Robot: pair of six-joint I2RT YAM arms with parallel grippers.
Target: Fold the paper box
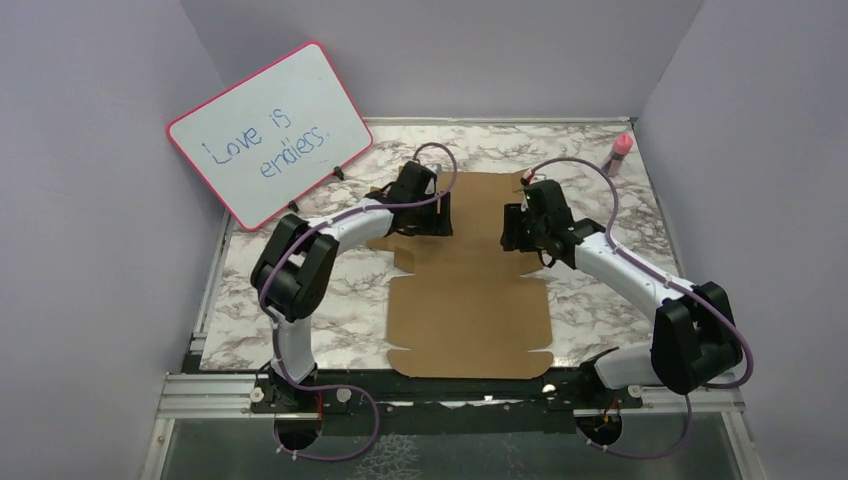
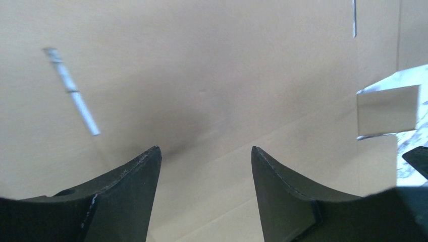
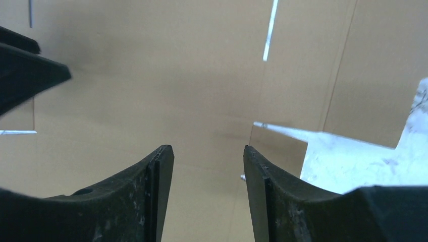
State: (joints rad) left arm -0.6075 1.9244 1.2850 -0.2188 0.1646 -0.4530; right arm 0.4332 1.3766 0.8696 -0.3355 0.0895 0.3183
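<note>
The paper box (image 1: 470, 290) is a flat brown cardboard sheet with flaps and slits, lying unfolded on the marble table in the middle. My left gripper (image 1: 432, 222) is open over the sheet's far left part; in the left wrist view the gripper (image 2: 206, 148) has cardboard (image 2: 202, 75) just below its spread fingers. My right gripper (image 1: 512, 232) is open over the far right part; in the right wrist view the gripper (image 3: 208, 147) hovers above cardboard (image 3: 176, 75) near a cut-out notch. Neither holds anything.
A pink-framed whiteboard (image 1: 268, 132) with writing leans at the back left. A pink-capped bottle (image 1: 619, 152) stands at the back right corner. Purple walls close in the table (image 1: 300, 330) on three sides.
</note>
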